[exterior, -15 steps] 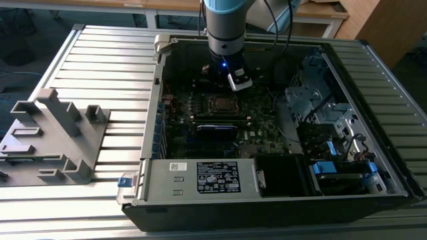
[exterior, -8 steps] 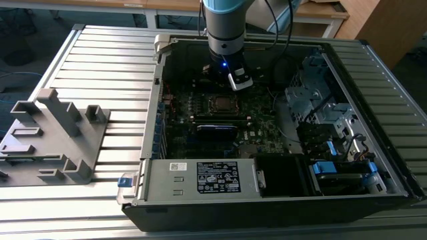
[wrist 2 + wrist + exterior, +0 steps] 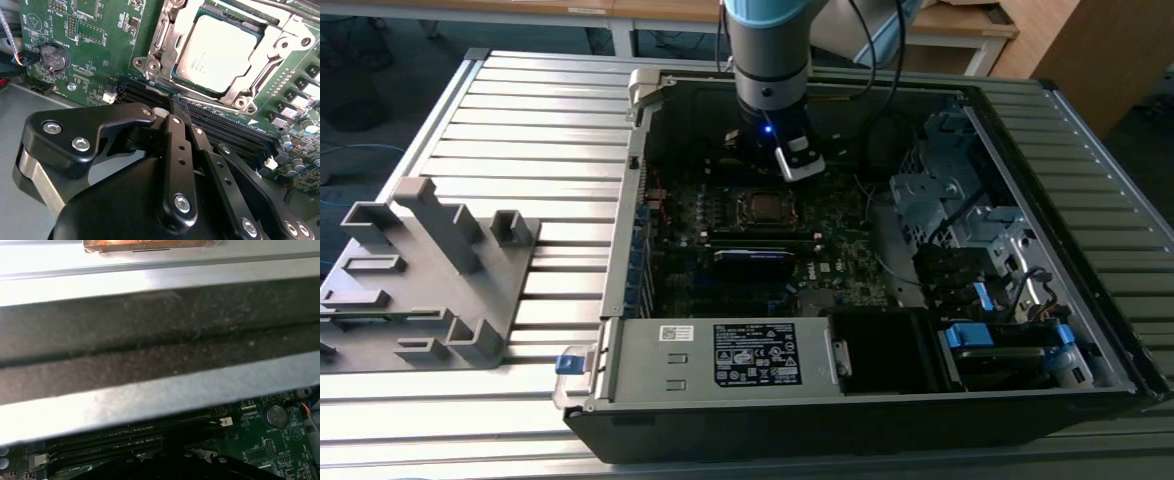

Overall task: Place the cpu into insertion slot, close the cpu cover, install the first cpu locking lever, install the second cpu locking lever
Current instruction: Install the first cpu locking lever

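Observation:
The cpu point(image 3: 220, 52), a square chip with a dull grey metal top, lies in the insertion slot point(image 3: 761, 207) on the green motherboard. The silver cpu cover point(image 3: 172, 47) lies flat over it and frames the chip through its window. A thin silver lever rod point(image 3: 159, 32) runs along one side of the socket. My gripper point(image 3: 180, 102) is shut, its black fingers pressed together. Its tip hovers just beside the socket's edge, over the black memory slots point(image 3: 225, 130). In the exterior view the gripper point(image 3: 781, 175) hangs inside the open computer case, right above the socket.
The case walls point(image 3: 640, 200) surround the motherboard, and one wall point(image 3: 160, 355) stands close to the wrist. A coin battery point(image 3: 54, 57) sits off to the side of the socket. A drive cage with blue tabs point(image 3: 974, 335) and a power supply point(image 3: 720, 355) fill the case's near end. A grey fixture point(image 3: 427, 270) stands at the exterior view's left.

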### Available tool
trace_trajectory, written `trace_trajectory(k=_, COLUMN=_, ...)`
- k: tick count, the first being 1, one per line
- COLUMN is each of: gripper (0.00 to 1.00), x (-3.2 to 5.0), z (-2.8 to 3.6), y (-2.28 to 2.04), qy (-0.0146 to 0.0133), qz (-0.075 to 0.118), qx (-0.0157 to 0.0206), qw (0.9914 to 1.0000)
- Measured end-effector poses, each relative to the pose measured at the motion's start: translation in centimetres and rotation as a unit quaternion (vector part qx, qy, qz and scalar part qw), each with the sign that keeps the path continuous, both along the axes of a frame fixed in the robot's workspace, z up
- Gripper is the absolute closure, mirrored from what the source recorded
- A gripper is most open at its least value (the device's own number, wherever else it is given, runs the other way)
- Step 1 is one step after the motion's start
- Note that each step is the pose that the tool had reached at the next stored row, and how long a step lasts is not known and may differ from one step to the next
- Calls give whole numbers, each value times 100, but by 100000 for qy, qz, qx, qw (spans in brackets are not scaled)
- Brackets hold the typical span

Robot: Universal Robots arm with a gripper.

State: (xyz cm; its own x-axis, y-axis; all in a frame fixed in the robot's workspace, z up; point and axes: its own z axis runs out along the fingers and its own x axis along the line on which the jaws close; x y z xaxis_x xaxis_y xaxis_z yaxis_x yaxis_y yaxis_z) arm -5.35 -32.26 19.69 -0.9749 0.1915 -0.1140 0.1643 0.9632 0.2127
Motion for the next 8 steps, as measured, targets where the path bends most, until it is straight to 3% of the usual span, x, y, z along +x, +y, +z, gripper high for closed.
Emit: trace_trajectory(k=8, gripper=89, x=-5, z=-17, y=0, qy=-168, qz=0, qx=-9, qw=100000)
